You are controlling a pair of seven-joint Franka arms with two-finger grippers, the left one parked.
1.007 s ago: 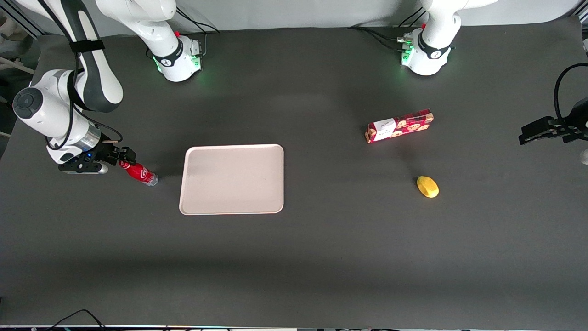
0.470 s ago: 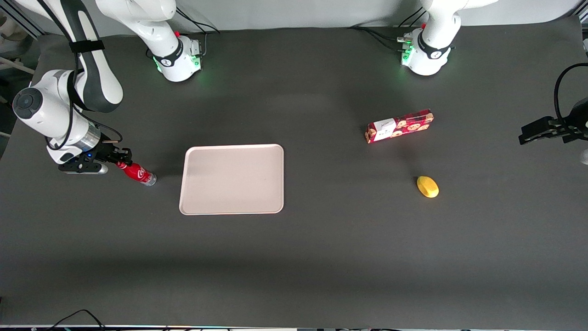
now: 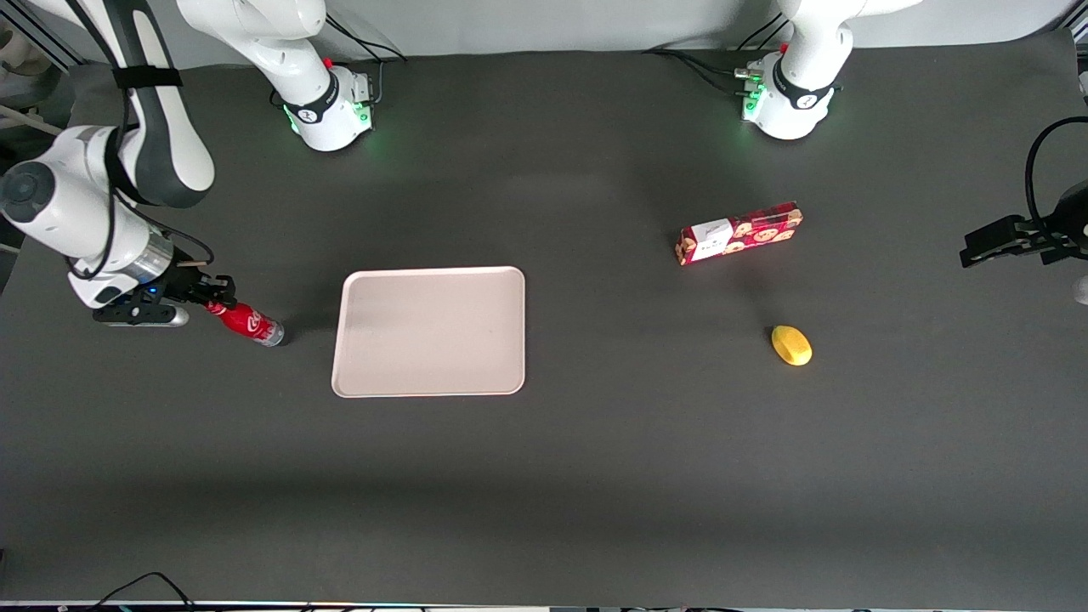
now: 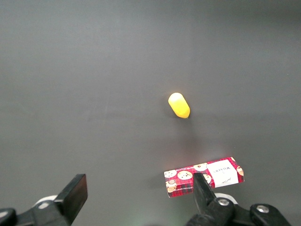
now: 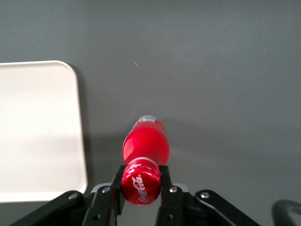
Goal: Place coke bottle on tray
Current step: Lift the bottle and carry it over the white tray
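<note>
1. Gripper (image 3: 219, 299) on my working arm is clamped on the neck of the coke bottle (image 3: 246, 322), just under the cap; in the right wrist view both fingers (image 5: 114, 187) press against the neck from either side.
2. My read of the front view is that the bottle hangs upright from that grip, cap up and silvery base down; I cannot tell whether the base clears the table.
3. Bottle and tray are apart, with a strip of bare dark table between the base and the tray's nearest rim.
4. I judge the grasp done and the carry stage in hand.
5. Next, I need to raise the bottle enough to pass over the low rim, bring it sideways above the tray's flat middle, then lower and release.
6. Cookie box (image 3: 738, 233) and yellow object (image 3: 790, 345) lie toward the parked arm's end, well clear of my path.
</note>
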